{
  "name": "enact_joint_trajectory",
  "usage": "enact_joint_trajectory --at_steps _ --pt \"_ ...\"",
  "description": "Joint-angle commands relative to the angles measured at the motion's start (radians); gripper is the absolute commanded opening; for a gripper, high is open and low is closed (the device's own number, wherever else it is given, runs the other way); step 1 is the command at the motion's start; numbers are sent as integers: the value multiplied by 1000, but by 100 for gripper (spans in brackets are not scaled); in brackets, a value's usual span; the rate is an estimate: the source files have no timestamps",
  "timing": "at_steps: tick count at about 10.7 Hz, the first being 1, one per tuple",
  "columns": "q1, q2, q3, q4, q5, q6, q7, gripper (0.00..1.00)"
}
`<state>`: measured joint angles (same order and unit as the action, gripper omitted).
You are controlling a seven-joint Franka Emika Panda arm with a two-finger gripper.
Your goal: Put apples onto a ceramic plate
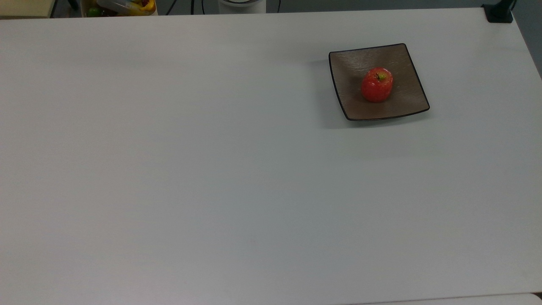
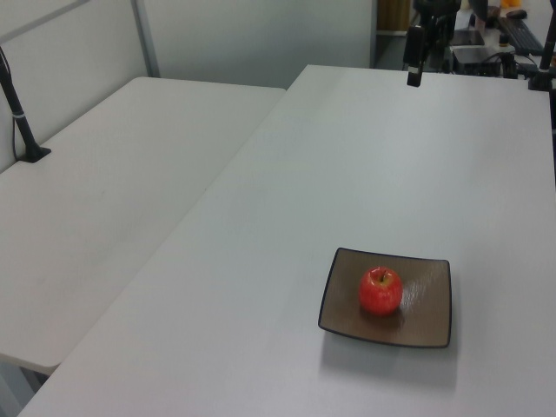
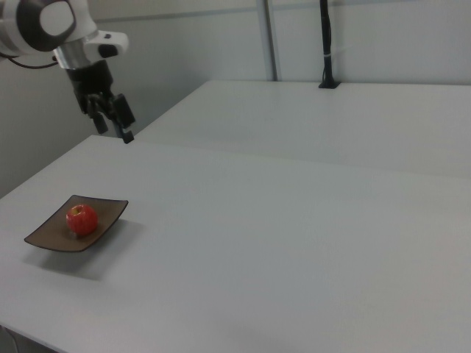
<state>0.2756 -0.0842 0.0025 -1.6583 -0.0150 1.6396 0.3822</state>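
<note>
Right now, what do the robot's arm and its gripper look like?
In the right view, the arm has a glossy white shell with a dark grey, rounded joint cap and a metallic ring at the wrist. Below it sits the black gripper, made of angular linkages ending in two slim fingers. In the left view the gripper appears as a dark, narrow shape.
</note>
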Motion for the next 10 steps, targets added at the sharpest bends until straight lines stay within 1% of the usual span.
enact_joint_trajectory --at_steps 1,2,4,7,10 --pt "5 9 -48 -17 30 6 -245 100" --pt "5 12 -55 -29 35 22 -352 100" --pt "-12 20 -58 -43 35 93 -471 100" --pt "-13 24 -59 -48 35 103 -485 100" --pt "-16 38 -59 -40 35 94 -467 100"
